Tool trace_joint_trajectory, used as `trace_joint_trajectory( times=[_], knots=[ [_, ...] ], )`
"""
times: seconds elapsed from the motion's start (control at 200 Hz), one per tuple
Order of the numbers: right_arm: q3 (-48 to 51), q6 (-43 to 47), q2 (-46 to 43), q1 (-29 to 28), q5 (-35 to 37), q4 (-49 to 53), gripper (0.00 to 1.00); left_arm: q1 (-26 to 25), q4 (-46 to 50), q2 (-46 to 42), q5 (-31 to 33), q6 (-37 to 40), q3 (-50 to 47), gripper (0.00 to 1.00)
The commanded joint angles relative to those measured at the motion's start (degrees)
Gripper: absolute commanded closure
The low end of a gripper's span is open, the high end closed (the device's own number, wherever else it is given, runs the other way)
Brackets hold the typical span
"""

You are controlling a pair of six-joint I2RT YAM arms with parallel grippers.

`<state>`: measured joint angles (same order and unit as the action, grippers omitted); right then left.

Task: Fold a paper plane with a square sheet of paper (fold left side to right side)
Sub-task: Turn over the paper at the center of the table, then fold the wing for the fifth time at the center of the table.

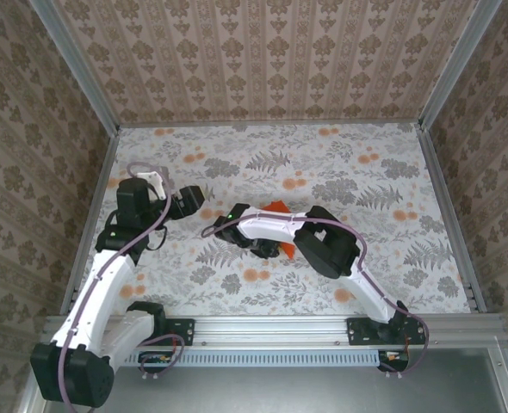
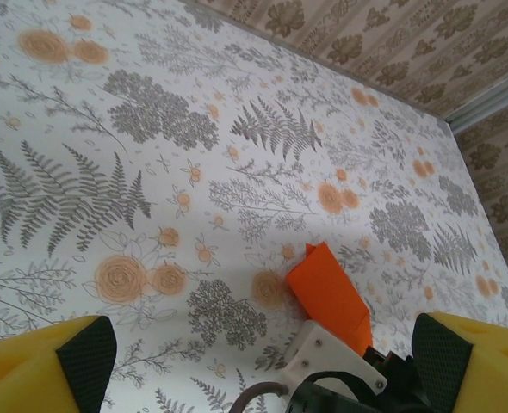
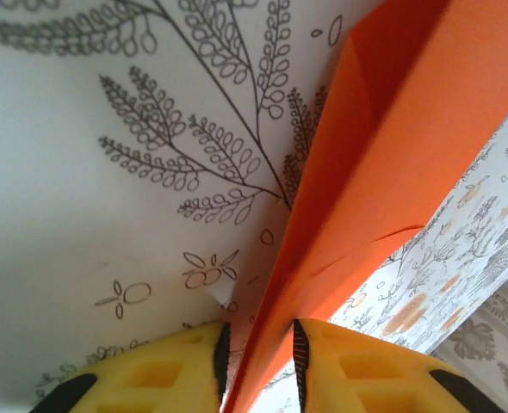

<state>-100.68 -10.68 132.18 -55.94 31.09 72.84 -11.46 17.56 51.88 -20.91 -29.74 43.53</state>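
**Item inspected:** the orange paper plane (image 3: 392,155), a sheet creased to a narrow, pointed form. In the overhead view it lies at the centre of the floral tabletop (image 1: 366,181). The right arm (image 1: 275,228) covers most of it, with orange showing above and below that arm. In the left wrist view its blunt tip sits at lower centre, aimed toward the upper left.

**Right pincer** (image 3: 261,348): its yellow foam fingers (image 3: 151,379) stand close on either side of the plane's folded edge at the bottom of its own view. The paper rises between them toward the upper right. The gap is narrow, and I cannot tell whether the pads press the paper or merely flank it.

**Left pincer** (image 2: 263,348): the jaws are spread wide with nothing between them. It hovers left of the plane, not touching it.

**Handling assessment:** the paper looks very light and thin, and limp except along its creases, where doubled layers lend some stiffness. A short line crosses one layer near the right pincer; I cannot tell whether it is a tear or a layer edge. The plane will likely slide on the smooth printed surface and crumple under a hard squeeze. In my judgement the best hold is across the creased spine, all layers together, with light pressure. Loose single flaps should be avoided.
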Motion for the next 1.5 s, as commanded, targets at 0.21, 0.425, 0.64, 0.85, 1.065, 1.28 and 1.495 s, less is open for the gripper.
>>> trace_joint_trajectory(
  times=[0.21,0.425,0.64,0.85,1.065,1.28,1.495],
  knots=[
    [4.8,-0.6,-13.3,1.3,-14.7,-8.1,0.53,0.5,-6.3,5.2,-8.8,-3.2,0.3,0.12],
    [15.5,-1.1,-27.1,4.4,-20.5,-18.6,0.43,-0.8,-11.7,12.2,-14.0,-6.5,-1.0,0.16],
    [28.6,-3.9,-41.8,12.8,-28.4,-32.3,0.35,-5.5,-18.0,23.6,-19.5,-9.3,0.2,0.21],
    [40.8,-8.8,-52.1,21.1,-36.5,-46.0,0.3,-11.4,-22.0,33.1,-19.7,-10.6,3.6,0.23],
    [51.4,-14.1,-61.1,27.9,-41.8,-57.1,0.15,-14.3,-26.4,42.3,-20.4,-12.6,6.1,0.25],
    [58.7,-18.6,-66.4,33.0,-46.2,-65.3,0.0,-17.9,-29.8,49.8,-22.2,-14.0,9.1,0.29],
    [61.6,-22.2,-66.1,35.5,-46.6,-67.4,0.0,-18.5,-32.0,55.5,-22.8,-14.4,11.8,0.39]
  ],
)
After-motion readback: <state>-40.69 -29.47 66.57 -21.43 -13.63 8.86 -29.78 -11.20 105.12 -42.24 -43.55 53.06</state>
